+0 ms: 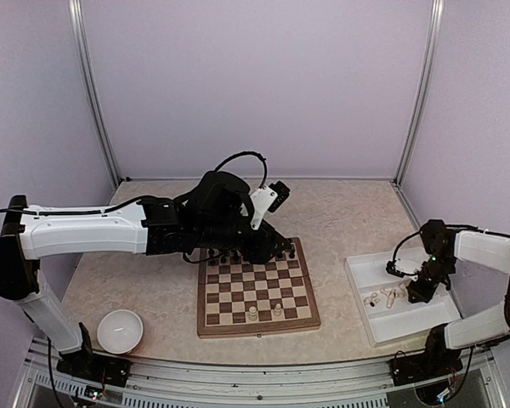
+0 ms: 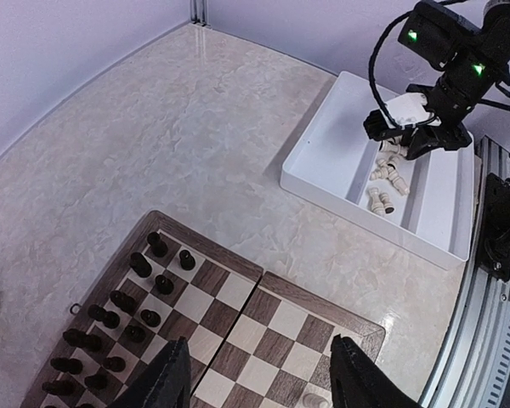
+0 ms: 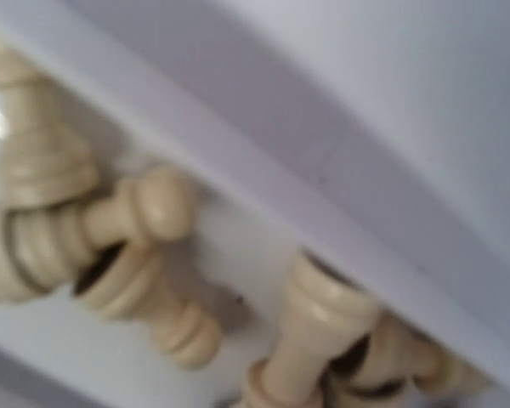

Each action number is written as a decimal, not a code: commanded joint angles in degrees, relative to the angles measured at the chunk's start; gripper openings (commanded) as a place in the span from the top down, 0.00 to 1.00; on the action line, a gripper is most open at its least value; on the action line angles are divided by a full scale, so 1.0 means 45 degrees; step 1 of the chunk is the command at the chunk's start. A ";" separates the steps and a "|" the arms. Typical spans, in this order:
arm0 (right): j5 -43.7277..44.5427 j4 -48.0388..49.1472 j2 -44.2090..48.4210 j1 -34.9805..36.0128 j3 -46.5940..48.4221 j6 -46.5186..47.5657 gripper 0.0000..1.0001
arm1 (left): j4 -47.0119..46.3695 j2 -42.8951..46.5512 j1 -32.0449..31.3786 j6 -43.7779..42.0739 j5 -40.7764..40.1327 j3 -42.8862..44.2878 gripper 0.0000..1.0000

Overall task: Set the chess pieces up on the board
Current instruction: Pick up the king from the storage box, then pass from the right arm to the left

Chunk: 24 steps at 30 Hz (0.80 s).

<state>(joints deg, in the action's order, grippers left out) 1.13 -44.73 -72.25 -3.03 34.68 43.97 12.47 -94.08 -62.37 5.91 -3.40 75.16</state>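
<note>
Hanging low inside the white tray (image 2: 327,144), the right gripper (image 1: 416,291) is hovering directly above the toppled cream chess pieces (image 3: 140,208) lying crisscross on their sides, its finger state impossible to tell, while the left gripper (image 2: 259,378) is hovering spread-fingered over the board (image 1: 255,291), well apart.

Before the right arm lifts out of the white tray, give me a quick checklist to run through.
1. Position: right gripper down among the cream pieces in the tray: ok.
2. Grip: one piece held between its fingers: cannot tell, the wrist view shows only pieces.
3. Space: free squares on the near side of the board: ok, only two placed pieces stand there.
4. Clearance: left gripper out of the way: ok, open and empty above the far side, by the dark pieces.
</note>
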 commanded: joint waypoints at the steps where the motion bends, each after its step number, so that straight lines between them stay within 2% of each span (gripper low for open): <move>1: -0.1084 -0.0314 0.1387 -0.0069 0.0365 0.0158 0.88 | -0.0063 -0.0266 0.0037 -0.0049 0.0259 0.0391 0.44; 8: -0.3465 -0.2628 0.3095 -0.0069 0.1767 0.0753 0.90 | -0.0638 -0.1154 0.0021 0.0226 0.2564 0.0823 0.45; 15: -0.7558 -0.3805 0.3263 0.0186 0.3741 0.1553 0.89 | -0.3387 -0.2613 -0.0194 0.2955 0.4775 0.1916 0.45; 20: -0.8794 -0.4313 0.2521 0.1920 0.4962 0.1650 0.88 | -0.5169 -0.4457 -0.0163 0.5078 0.5761 0.3430 0.46; 24: -0.9056 -0.4425 0.1904 0.3002 0.5663 0.1520 0.88 | -0.5893 -0.5769 -0.0114 0.6340 0.6601 0.4534 0.46</move>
<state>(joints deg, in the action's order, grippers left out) -34.68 -61.73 -61.49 6.68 57.12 50.43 -6.70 -115.33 -63.07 25.65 20.43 91.26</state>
